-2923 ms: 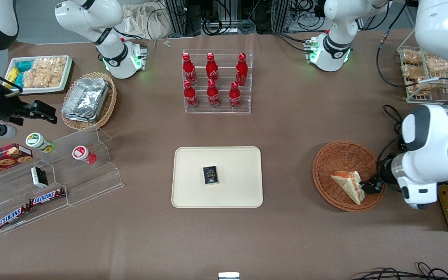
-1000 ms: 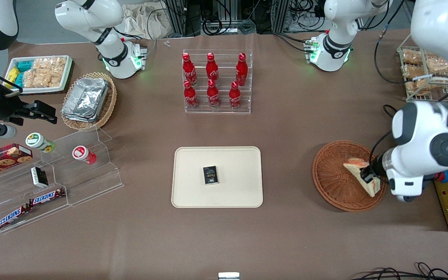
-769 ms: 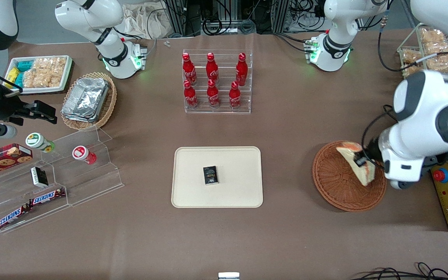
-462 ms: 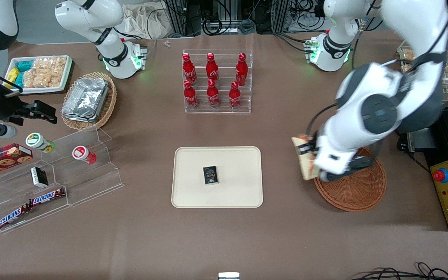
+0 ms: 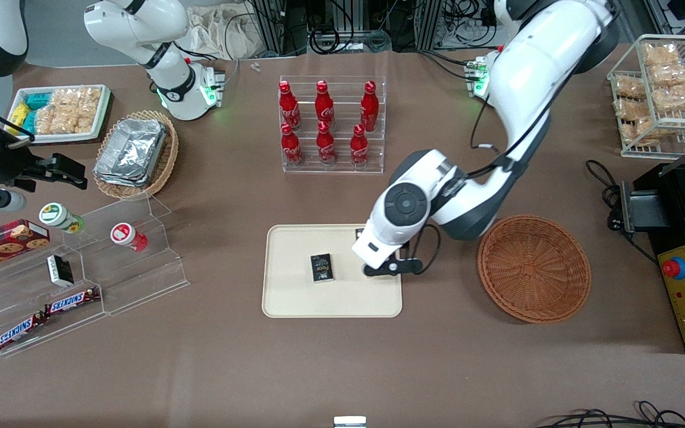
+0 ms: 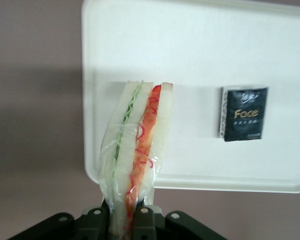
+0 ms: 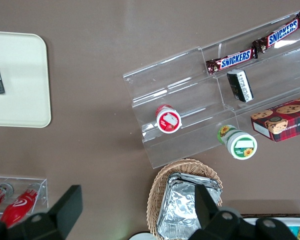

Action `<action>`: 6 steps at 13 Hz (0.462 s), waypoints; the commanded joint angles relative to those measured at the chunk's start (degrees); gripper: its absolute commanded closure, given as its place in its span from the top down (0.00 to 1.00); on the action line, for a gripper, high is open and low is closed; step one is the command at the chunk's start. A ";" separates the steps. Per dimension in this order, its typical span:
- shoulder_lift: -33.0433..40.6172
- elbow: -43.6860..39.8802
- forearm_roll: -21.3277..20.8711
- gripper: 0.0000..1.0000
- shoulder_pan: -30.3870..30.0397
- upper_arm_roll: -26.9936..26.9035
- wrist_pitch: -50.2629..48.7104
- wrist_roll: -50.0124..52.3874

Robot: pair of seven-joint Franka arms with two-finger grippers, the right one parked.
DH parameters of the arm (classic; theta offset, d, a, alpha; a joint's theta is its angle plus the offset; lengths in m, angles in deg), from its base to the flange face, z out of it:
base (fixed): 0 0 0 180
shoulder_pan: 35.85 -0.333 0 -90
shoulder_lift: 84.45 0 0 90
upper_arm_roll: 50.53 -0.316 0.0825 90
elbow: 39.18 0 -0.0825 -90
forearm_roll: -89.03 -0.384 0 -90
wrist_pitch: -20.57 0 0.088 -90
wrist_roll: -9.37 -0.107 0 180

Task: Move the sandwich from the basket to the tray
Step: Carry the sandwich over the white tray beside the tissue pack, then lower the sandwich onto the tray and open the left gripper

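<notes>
since about a second ago the gripper has carried the sandwich, pinched at one end, out of the now-empty basket to hang over the tray edge nearest the basket, beside the black packet; lowering and release remain.

"Face" – small black packet | "SNICKERS" – two bars | Coca-Cola script – red bottles
</notes>
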 commanded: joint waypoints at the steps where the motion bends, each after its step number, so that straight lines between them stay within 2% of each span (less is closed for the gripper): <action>1: -2.61 -2.85 -1.36 0.00 0.64 -0.10 -0.80 0.71; 3: -4.36 -2.85 -1.80 0.00 1.09 -0.19 0.85 5.09; 4: -4.72 -2.77 -3.54 0.00 1.09 -0.63 2.00 5.55; 6: -4.73 -3.29 -4.17 0.00 1.00 -1.07 2.45 5.82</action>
